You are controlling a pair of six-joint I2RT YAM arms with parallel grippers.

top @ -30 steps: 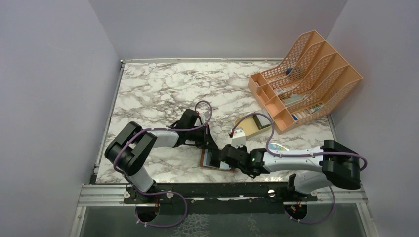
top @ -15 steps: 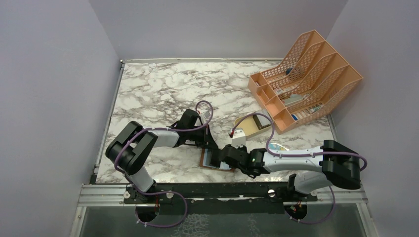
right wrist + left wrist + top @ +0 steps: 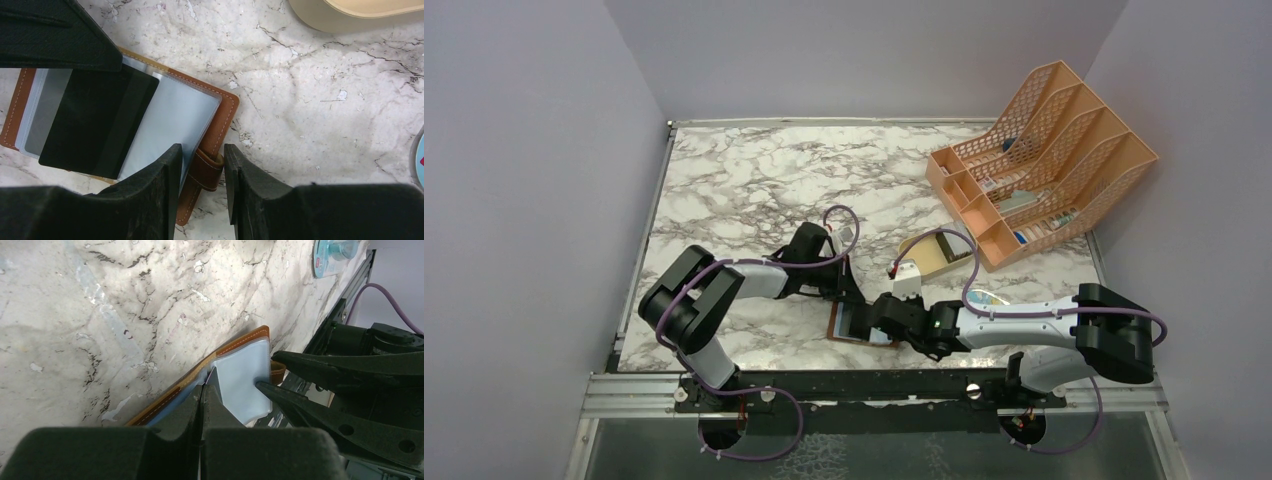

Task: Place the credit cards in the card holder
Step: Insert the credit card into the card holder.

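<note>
1. Found the card holder [image 3: 849, 325] lying open on the marble table [image 3: 744, 180], near the front edge, right between both grippers.
2. Seeing the left gripper [image 3: 205, 390] pinched tight on the dark card [image 3: 97, 120], with that card slanted across the clear sleeves [image 3: 175, 115].
3. Seeing the right gripper [image 3: 202, 148] with fingers slightly apart, straddling the brown strap [image 3: 206, 169]. Can't tell whether squeezing it or just sitting around it.
4. Also spotted a tan tray [image 3: 350, 15] just beyond the holder, plus an orange mesh rack [image 3: 1044, 160] well off at the far right.
</note>
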